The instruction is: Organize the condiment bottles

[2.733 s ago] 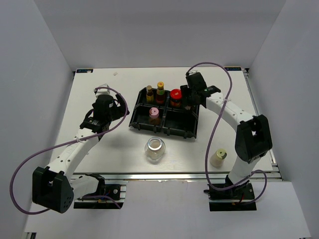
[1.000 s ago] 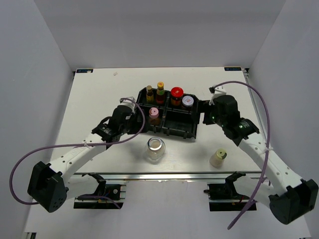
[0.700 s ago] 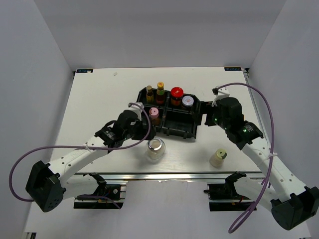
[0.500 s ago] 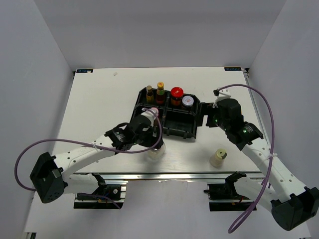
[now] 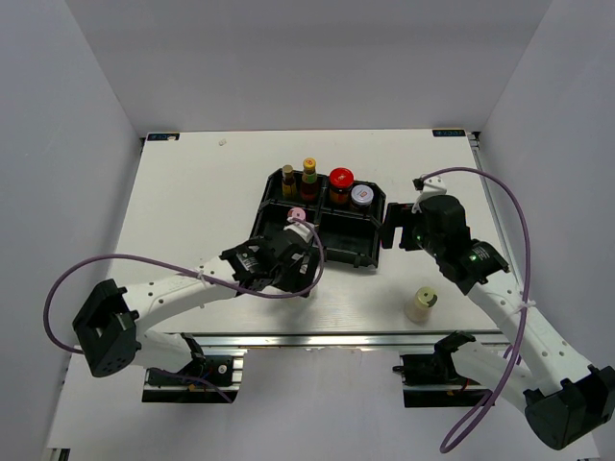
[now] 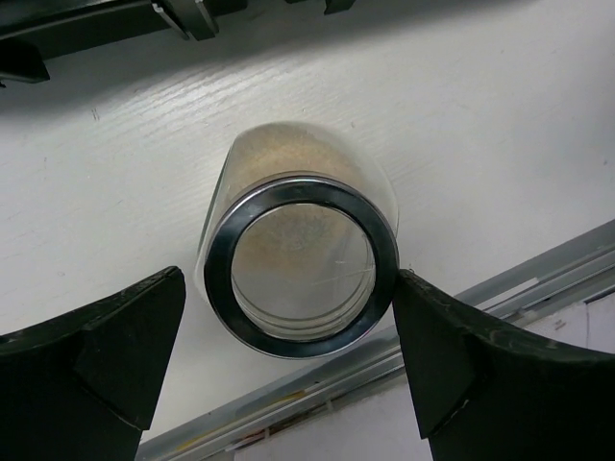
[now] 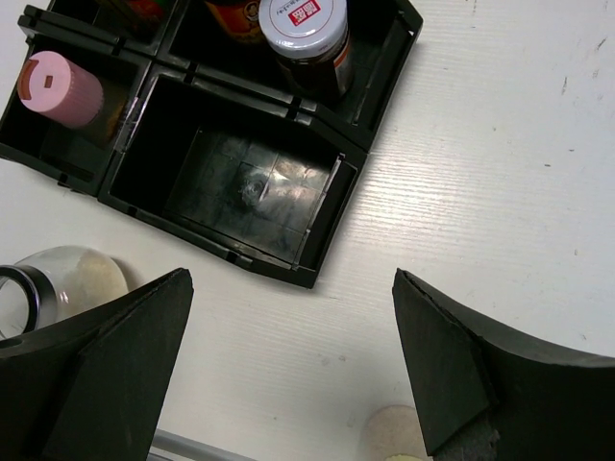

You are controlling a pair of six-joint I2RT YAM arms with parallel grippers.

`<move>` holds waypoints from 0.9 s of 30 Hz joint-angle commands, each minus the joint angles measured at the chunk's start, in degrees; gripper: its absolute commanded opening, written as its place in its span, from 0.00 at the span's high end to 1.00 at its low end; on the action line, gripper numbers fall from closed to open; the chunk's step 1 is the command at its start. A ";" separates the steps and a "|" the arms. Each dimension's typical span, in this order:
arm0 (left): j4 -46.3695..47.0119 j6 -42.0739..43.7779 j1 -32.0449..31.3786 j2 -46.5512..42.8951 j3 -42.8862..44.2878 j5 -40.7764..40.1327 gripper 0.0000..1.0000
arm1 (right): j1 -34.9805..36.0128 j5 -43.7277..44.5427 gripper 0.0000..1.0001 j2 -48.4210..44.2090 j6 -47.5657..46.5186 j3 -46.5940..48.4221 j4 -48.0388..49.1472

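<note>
The left arm (image 5: pixel 163 293) reaches in from the left across the white table (image 5: pixel 192 192), low near the near edge; the left gripper (image 6: pixel 288 279) hangs over the clear glass jar (image 6: pixel 298 221) with its jaws spread wide, one black finger (image 6: pixel 96 355) on each side of the jar; narrow strips of table show between jar and fingers, so nothing is clamped, though on the right side I cannot tell whether finger and rim touch; the jar stands upright on the table, just in front of the black tray (image 7: pixel 245 259), with pale powder inside and a metal ring round its top; in the top view the wrist hides it almost wholly; in the tray, the two slim dark bottles (image 5: pixel 288 181) (image 5: pixel 309 175) stand side by side in the far left compartment; the pink-capped bottle (image 7: pixel 62 88) stands upright in the near left one; further right, the red-lidded jar (image 5: pixel 340 181) and the silver-lidded jar (image 5: pixel 361 195) share the far right compartment; the right gripper (image 7: pixel 291 288) hovers beside the tray's right end, its jaws wide apart and holding nothing, with the near right compartment and bare table between them; the cream bottle (image 5: pixel 421 303) stands upright on the table, well apart from the tray, near the front edge below the right arm (image 5: pixel 500 288)
</note>
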 commanded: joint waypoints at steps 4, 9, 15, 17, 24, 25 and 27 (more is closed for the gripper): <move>-1.24 2.55 -1.40 2.08 2.29 1.61 0.07 | -0.04 1.31 0.11 -0.76 -0.34 -0.16 0.69; -1.42 3.69 -1.49 1.38 3.52 2.32 0.18 | -0.13 1.66 0.11 -0.85 -0.26 -0.34 0.86; -0.54 4.83 -1.58 3.31 4.84 2.40 0.04 | -0.04 2.10 0.11 -0.85 -0.52 -0.60 0.77; -0.36 4.83 -1.58 4.63 5.27 1.97 0.02 | -0.13 2.19 0.11 -0.94 -0.52 -0.69 0.69; -0.72 3.43 -1.49 8.14 7.73 -1.38 0.02 | -0.04 2.28 0.11 -1.38 -0.61 -1.13 0.86; -0.98 2.99 -1.49 8.50 8.26 -1.72 0.02 | -0.04 2.36 0.11 -1.29 -0.61 -1.13 0.95; -1.94 1.33 -1.49 9.20 9.66 -2.87 0.02 | -0.13 2.54 0.11 -1.55 -0.61 -1.22 0.95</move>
